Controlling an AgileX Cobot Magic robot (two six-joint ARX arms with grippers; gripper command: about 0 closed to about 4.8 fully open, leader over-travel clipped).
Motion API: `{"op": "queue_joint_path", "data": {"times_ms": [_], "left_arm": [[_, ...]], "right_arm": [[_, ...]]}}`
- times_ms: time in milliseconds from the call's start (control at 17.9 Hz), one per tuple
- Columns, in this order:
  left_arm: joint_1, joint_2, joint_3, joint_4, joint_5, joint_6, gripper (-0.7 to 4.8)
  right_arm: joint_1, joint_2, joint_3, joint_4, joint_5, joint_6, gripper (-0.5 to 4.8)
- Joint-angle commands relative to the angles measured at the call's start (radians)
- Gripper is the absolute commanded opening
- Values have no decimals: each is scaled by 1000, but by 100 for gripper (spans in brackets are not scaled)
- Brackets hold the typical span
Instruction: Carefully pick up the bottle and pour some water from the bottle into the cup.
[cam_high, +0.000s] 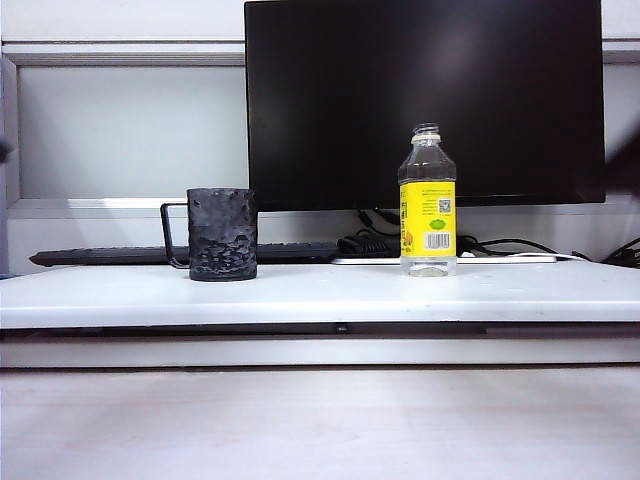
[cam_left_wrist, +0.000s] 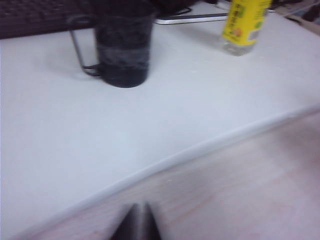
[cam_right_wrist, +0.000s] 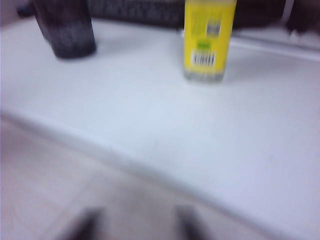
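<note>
White shelf (cam_high: 320, 295) raised over a pale wood-grain table (cam_high: 320, 425), with a dark monitor (cam_high: 425, 100) and a keyboard (cam_high: 120, 256) behind; my contents as follows.

Left gripper (cam_left_wrist: 136, 222): my fingertips pressed together to a single dark point, holding nothing, hanging over the wood-grain table just short of the shelf's front edge. View blurred.

Right gripper (cam_right_wrist: 137, 222): my two fingertips stand apart with a gap between them, nothing in it, likewise over the table before the shelf edge. View blurred; this gripper shows as a dark blur at the right edge of the exterior view.

Cup (cam_high: 222, 234): dark, dimpled, upright on the shelf, thin wire handle on its left in the exterior view. Beyond my left gripper, well apart from it.

Bottle (cam_high: 428, 205): clear plastic, yellow label with barcode, no cap, upright on the shelf, right of the cup and well apart from it. Beyond my right gripper, untouched.

Water (cam_high: 428, 265): a little, at the bottle's base.

Cables (cam_high: 370, 243): behind the bottle.
</note>
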Motion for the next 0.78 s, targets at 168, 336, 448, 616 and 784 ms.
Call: {"op": "queue_joint_path", "data": {"times_ms": [168, 336, 448, 616, 784], "left_arm": [[1, -1, -43, 3, -190, 8, 21], [1, 0, -43, -42, -186, 9, 21], [1, 0, -43, -42, -185, 9, 21], [1, 0, -43, -42, -185, 9, 21], [4, -59, -50, -53, -180, 9, 21]], "right_arm": [[0, -1, -87, 11, 23, 1, -5], [0, -1, -103, 4, 18, 1, -5], [0, -1, -103, 6, 19, 1, -5], [0, -1, -103, 6, 19, 1, -5], [-5, -62, -103, -19, 17, 1, -5]]}}
